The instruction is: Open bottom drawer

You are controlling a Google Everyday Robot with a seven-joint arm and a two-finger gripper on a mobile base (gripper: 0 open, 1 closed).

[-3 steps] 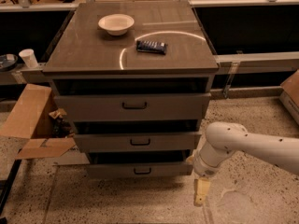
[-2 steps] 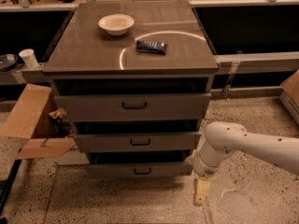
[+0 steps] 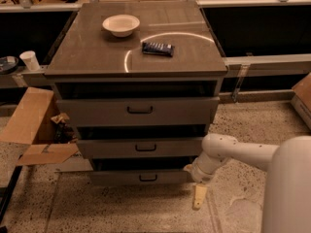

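Camera view shows the bottom drawer [image 3: 116,178] lowest in the grey cabinet [image 3: 97,57], under two larger drawers. The gripper [image 3: 199,197] hangs beside its right end, near the floor; it is spread open.

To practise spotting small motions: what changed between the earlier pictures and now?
The gripper edged slightly left, toward the right end of the bottom drawer, and hangs low near the floor. The drawer, the bowl and the dark packet on top stayed put.
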